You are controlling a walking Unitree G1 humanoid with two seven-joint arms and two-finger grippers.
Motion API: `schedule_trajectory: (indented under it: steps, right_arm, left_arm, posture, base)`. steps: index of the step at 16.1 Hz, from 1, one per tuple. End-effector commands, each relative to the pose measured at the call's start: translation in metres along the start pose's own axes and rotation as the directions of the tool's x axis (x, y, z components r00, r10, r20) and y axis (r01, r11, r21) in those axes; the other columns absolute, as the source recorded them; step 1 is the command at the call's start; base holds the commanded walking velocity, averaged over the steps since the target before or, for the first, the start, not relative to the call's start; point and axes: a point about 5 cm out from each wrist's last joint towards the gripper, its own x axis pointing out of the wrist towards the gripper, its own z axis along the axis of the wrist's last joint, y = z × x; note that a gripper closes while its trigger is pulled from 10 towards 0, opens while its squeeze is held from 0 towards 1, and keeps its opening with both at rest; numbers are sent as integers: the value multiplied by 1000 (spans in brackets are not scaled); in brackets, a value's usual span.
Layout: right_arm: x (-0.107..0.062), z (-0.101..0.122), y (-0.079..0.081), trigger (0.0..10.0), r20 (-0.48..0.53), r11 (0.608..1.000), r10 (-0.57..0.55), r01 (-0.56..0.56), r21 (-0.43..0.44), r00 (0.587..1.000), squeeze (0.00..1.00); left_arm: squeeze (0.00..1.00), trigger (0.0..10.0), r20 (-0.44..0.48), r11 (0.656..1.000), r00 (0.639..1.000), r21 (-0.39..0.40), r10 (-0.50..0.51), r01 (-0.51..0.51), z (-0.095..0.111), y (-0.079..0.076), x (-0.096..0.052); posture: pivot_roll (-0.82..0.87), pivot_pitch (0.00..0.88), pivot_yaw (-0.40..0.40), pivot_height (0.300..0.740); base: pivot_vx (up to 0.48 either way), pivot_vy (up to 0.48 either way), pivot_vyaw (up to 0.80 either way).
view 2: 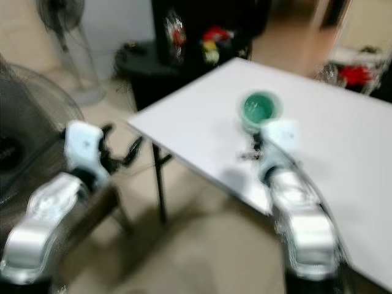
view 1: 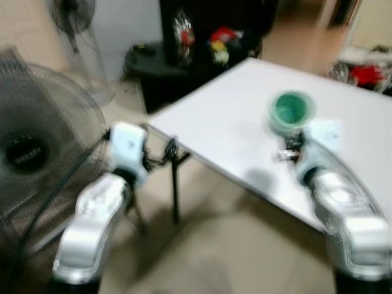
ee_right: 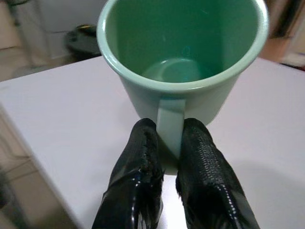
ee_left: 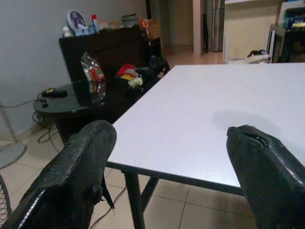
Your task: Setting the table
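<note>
A green mug [ee_right: 183,62] stands empty and upright over the white table [view 1: 245,122]. My right gripper [ee_right: 170,138] is shut on the mug's handle, one black finger on each side of it. In the eye views the green mug [view 1: 291,110] sits just beyond my right arm [view 1: 343,202], a little in from the table's near edge. My left gripper [ee_left: 167,162] is open, its two fingers [ee_left: 81,171] wide apart, held off the table's left corner at about table height with nothing between them.
A large standing fan [view 1: 30,153] is close on my left. A black cabinet [view 1: 208,37] and a round dark side table [ee_left: 62,100] with snacks and clutter stand beyond the table's far corner. The table's thin legs [view 1: 174,190] and tiled floor lie below.
</note>
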Motion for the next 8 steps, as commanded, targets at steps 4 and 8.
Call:
schedule_trajectory:
  steps: [4,8]
  right_arm:
    - [3,3,-8,10000,7,1000,-16,16,-20,1000,0]
    - [7,5,-5,10000,24,1000,-9,9,-24,1000,0]
  left_arm:
    - [0,10000,4,1000,1000,10,-11,11,2,-4,3]
    - [0,10000,8,1000,1000,22,-12,12,4,-2,4]
  posture:
    - [87,0,16,740]
    - [99,0,13,740]
  base:
    - [349,0,-391]
    - [349,0,0]
